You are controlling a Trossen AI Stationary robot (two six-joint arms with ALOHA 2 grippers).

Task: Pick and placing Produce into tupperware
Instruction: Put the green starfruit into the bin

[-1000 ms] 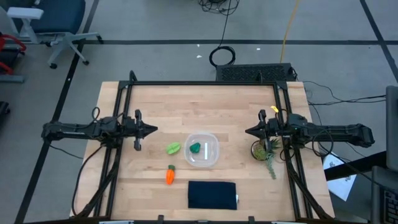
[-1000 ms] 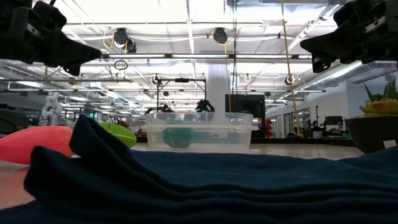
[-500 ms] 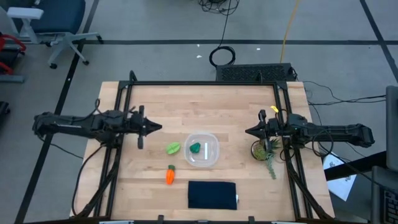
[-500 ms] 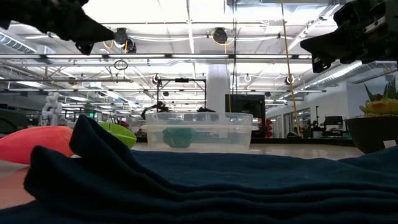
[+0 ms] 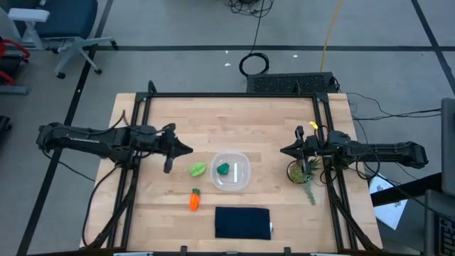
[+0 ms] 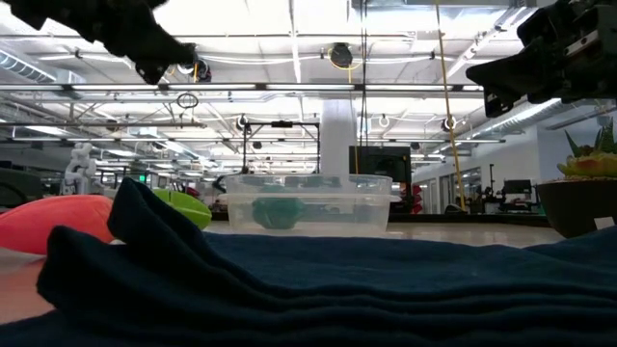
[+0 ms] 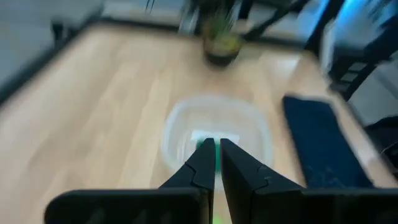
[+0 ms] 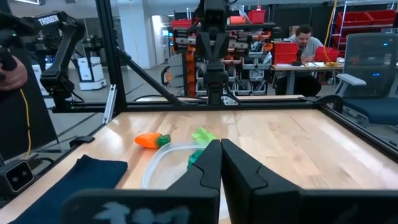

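The clear tupperware (image 5: 240,179) stands at mid-table, with the dark green round piece (image 5: 223,168) lying inside it. The yellow-green leafy piece (image 5: 198,169) lies on the wood just left of the container. The orange carrot (image 5: 194,200) lies nearer the near edge. My left gripper (image 5: 188,150) hovers shut above the table, up and to the left of the leafy piece, pointing at the tupperware (image 7: 249,127). My right gripper (image 5: 282,151) hangs shut over the table's right part, clear of everything.
A dark navy cloth (image 5: 242,222) lies flat by the near edge, below the container. A spiky potted plant (image 5: 298,171) stands under my right arm. A black frame borders the table. People and shelving show in the room beyond.
My left gripper has travelled toward the table's right, closing in on the leafy piece and the tupperware, and its arm has stretched out. The produce and the container have stayed put.
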